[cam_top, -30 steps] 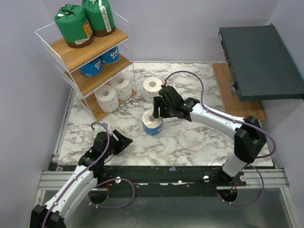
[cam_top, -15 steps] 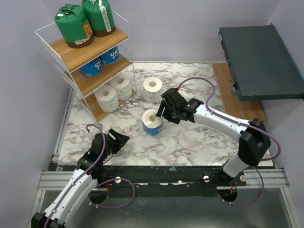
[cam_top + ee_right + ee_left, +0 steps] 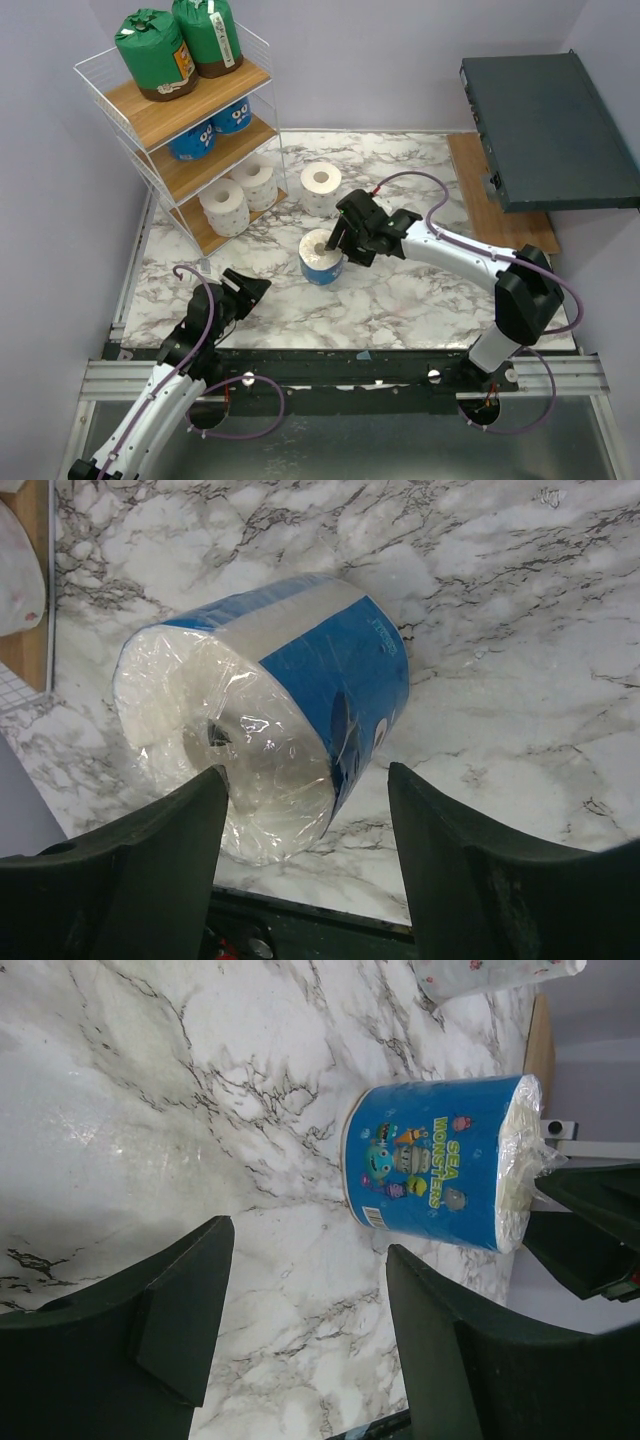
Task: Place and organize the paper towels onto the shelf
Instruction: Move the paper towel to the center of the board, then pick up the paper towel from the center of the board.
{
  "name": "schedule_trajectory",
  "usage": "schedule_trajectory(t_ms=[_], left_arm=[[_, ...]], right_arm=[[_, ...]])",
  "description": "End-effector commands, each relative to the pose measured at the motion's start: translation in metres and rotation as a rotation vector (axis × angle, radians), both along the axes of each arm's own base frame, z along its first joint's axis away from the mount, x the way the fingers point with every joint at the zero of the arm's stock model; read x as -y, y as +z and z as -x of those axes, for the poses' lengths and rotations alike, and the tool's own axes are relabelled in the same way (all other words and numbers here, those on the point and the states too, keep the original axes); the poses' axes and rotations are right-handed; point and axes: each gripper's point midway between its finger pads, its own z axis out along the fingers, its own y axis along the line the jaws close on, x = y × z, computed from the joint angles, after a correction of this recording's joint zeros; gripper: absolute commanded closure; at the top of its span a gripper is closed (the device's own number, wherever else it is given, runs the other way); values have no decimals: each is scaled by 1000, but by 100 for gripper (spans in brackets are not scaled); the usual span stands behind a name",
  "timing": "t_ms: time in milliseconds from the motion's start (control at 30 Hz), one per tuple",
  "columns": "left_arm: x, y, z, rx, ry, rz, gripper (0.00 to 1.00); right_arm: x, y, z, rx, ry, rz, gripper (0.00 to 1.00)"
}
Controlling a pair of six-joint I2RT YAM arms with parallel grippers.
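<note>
A blue-printed wrapped roll of the paper towels (image 3: 321, 258) (image 3: 270, 715) (image 3: 435, 1160) stands upright in the middle of the marble table. My right gripper (image 3: 338, 238) (image 3: 305, 780) hovers open just to its right, near the roll's top rim, and holds nothing. At the front left my left gripper (image 3: 256, 288) (image 3: 305, 1255) is open and empty, well short of that roll and pointing at it. A plain white roll (image 3: 320, 187) stands further back. The shelf (image 3: 200, 120) at the back left carries two green rolls (image 3: 155, 55) on top, blue ones (image 3: 195, 142) in the middle and white ones (image 3: 225, 205) on the bottom board.
A dark grey flat box (image 3: 545, 120) overhangs the back right corner, above a wooden board (image 3: 490, 190). The shelf's bottom board (image 3: 25, 590) shows at the top left of the right wrist view. Walls close in on the left and the back.
My right gripper has come down a little toward the top of the blue roll. The left arm has risen slightly. The roll has stayed put.
</note>
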Motion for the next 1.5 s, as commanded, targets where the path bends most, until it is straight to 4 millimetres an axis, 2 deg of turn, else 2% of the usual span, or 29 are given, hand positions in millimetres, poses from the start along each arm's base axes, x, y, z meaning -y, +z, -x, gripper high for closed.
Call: schedule_trajectory(t_ms=[0,333,500,600,733,933,1133,1467], left_arm=[[-10,-38,15,-117,21,-54,35],[-6,-43,15,-124,6,-46,35],[-6,-44,15,-126,1,-49,35],[-6,-44,15,-121,0,-46,35],[-6,-43,16,-117,1,-46,35],[-7,-42,15,-115,6,-46,35],[-7,-42,16,-123,7,-44,35],[-11,-27,15,-103,16,-63,35]], right_arm=[[-7,-14,6,-39,8,2,32],[-15,-31,7,-51,54,42,38],[-13,-38,6,-57,62,69,49],[-12,-35,6,-52,64,78,56],[-13,-8,2,9,88,57,62],[-21,65,-17,148,131,31,63],[-42,123,-40,256,173,5,63],[-102,170,-72,317,229,-131,65]])
